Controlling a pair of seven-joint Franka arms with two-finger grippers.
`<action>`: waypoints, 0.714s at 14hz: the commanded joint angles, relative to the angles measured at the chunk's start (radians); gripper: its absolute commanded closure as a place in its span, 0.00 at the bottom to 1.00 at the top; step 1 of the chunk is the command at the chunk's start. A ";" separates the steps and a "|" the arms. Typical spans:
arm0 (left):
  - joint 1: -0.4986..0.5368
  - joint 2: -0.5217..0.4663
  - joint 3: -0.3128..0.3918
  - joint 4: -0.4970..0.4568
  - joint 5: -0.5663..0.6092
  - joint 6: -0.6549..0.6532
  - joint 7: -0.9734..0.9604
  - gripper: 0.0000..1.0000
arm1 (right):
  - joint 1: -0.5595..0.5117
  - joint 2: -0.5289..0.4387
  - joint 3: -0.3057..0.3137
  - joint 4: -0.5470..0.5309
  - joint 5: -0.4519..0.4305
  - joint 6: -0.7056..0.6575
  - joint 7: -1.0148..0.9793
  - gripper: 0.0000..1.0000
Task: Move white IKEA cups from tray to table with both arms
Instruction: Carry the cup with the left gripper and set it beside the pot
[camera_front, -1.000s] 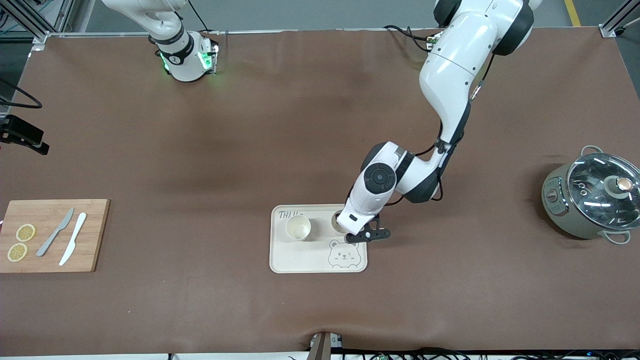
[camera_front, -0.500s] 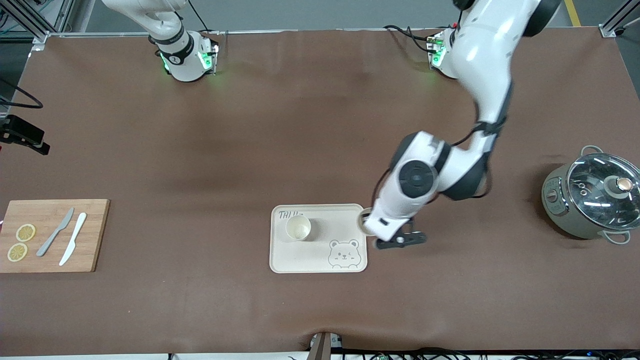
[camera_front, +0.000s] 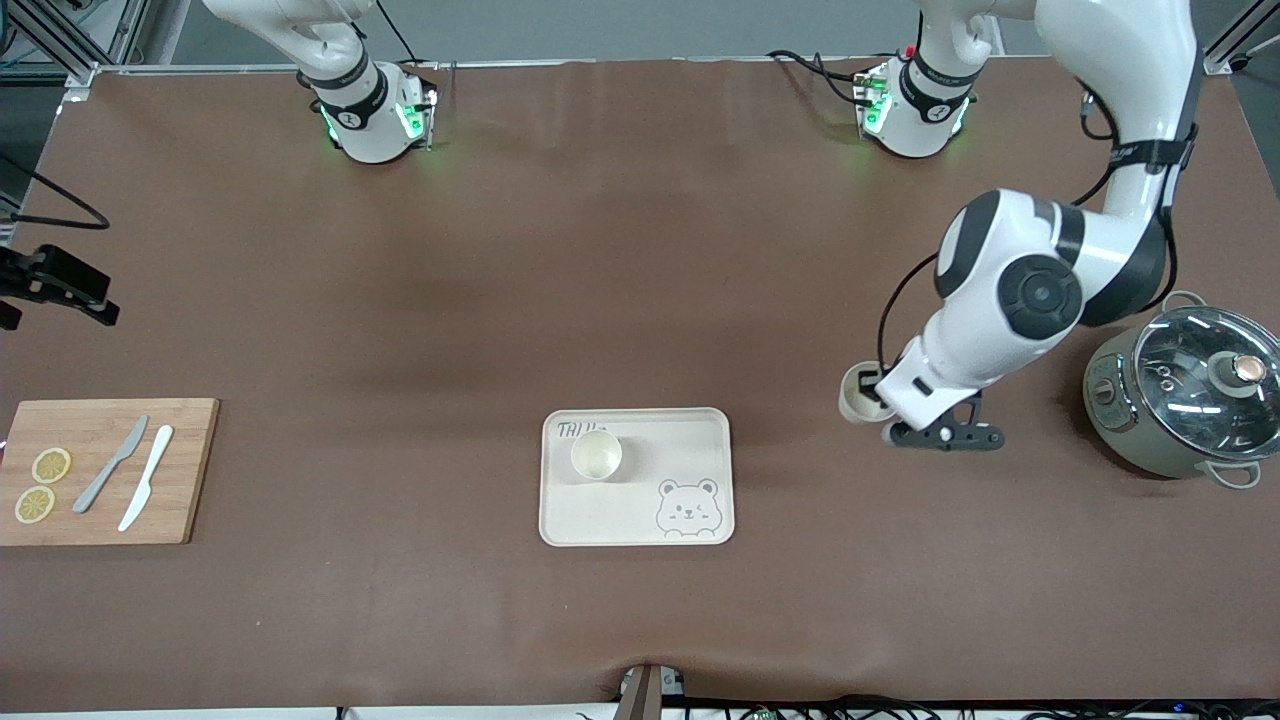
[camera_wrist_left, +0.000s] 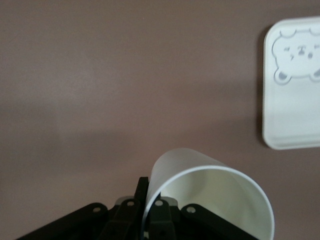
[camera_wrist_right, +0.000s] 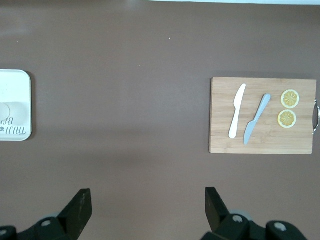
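Note:
My left gripper (camera_front: 872, 393) is shut on the wall of one white IKEA cup (camera_front: 855, 405), one finger inside the rim and one outside. It holds the cup over the bare brown table between the bear-printed tray (camera_front: 700, 440) and the pot. In the left wrist view the cup (camera_wrist_left: 210, 195) fills the space in front of the gripper (camera_wrist_left: 149, 197), with the tray (camera_wrist_left: 295, 110) off to one side. The other white cup (camera_front: 596, 455) stands upright on the tray. My right gripper (camera_wrist_right: 148, 207) is open and empty, high over the table.
A grey pot with a glass lid (camera_front: 1190, 390) stands at the left arm's end of the table. A wooden cutting board (camera_front: 180, 470) with two knives and two lemon slices lies at the right arm's end, also in the right wrist view (camera_wrist_right: 220, 125).
My left arm has carried the cup from over the tray, off its edge, toward the left arm's end of the table. The cup on the tray has not moved.

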 joint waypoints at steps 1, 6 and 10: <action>0.126 -0.193 -0.018 -0.316 -0.138 0.144 0.254 1.00 | 0.027 0.024 -0.002 0.018 0.004 0.034 0.056 0.00; 0.214 -0.184 -0.015 -0.456 -0.217 0.285 0.505 1.00 | 0.194 0.053 -0.002 0.017 0.001 0.067 0.175 0.00; 0.240 -0.094 -0.015 -0.463 -0.217 0.401 0.557 1.00 | 0.341 0.126 -0.002 0.011 0.016 0.194 0.444 0.00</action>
